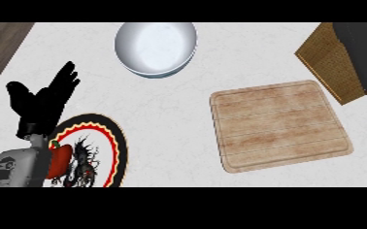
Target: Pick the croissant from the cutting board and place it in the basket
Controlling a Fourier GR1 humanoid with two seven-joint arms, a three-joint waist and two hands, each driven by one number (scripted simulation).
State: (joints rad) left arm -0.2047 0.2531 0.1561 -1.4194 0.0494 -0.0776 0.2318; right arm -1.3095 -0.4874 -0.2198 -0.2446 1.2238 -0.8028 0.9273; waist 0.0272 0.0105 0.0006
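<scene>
From the head view, you have only one robot hand [44,99] to work with in sight: the left one, at the left edge, fingers straight and released, resting above a decorated plate [108,136] that carries a red piece of food [60,160]. Your right one does not show at all.

The cutting board [278,126] lies bare at the right of the tabletop [172,106]; you can see no croissant on it, nor anywhere else here. The basket [331,63] sits just beyond the board's far right corner, partly cut off by the edge, and its inside is not visible. A white bowl [156,47] stands at the top centre.

Judging by what a croissant is, expect it light, soft and flaky; you would take it across its thick middle, closing gently so it does not crush.
</scene>
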